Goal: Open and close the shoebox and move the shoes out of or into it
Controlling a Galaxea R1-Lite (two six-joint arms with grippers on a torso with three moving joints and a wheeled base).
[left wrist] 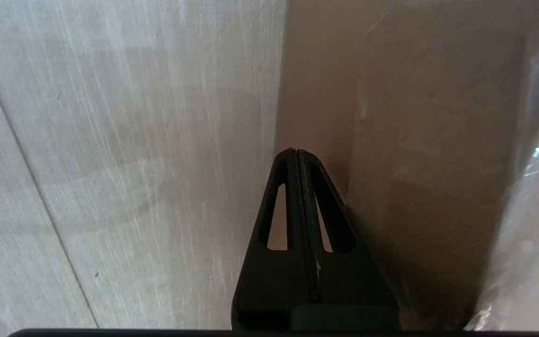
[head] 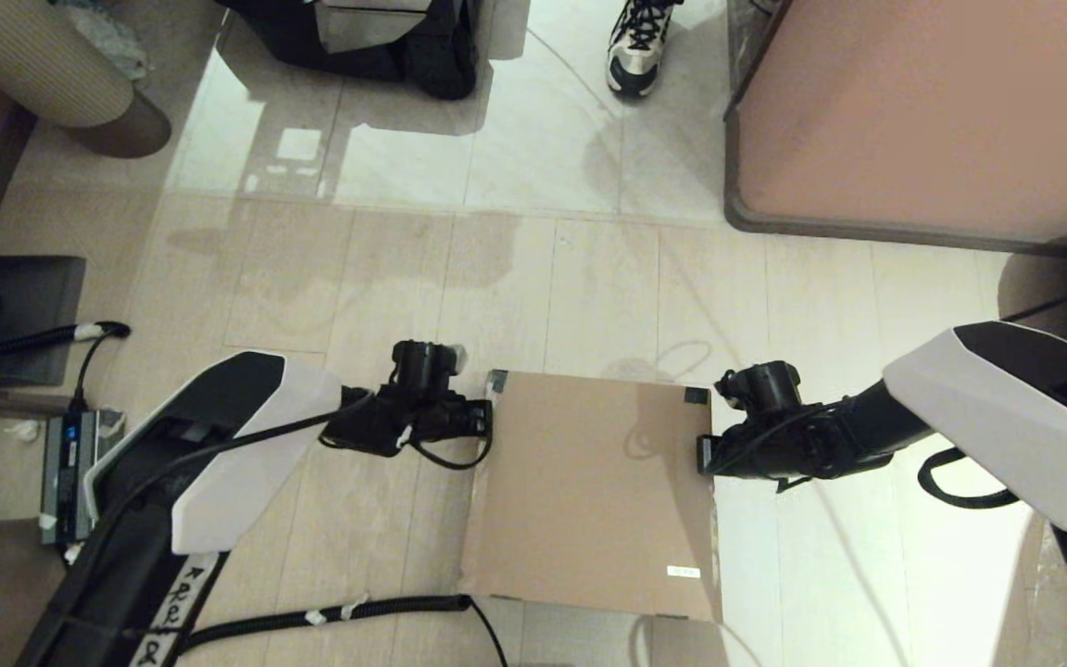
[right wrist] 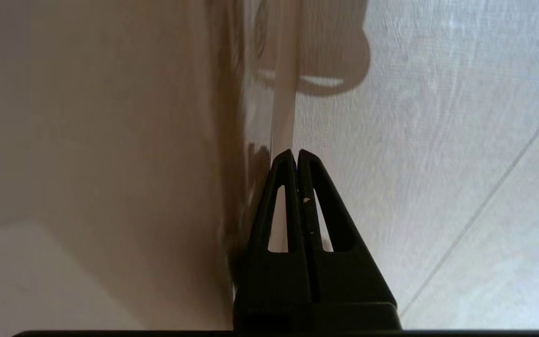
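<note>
The shoebox (head: pixel 594 491) lies lid on top on the floor (head: pixel 533 278) between the arms; the left gripper (head: pixel 483 419) and right gripper (head: pixel 705 456), jaws pressed together, flank its far corners, apparently to lift the lid; no shoes seen.

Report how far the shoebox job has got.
Done: nothing visible; the shoebox lies on the floor with its lid flat, and the pair to be moved is not in view. In hand: the left gripper and right gripper, jaws shut, flank its far corners. Left: opening, moving shoes, closing.
</note>
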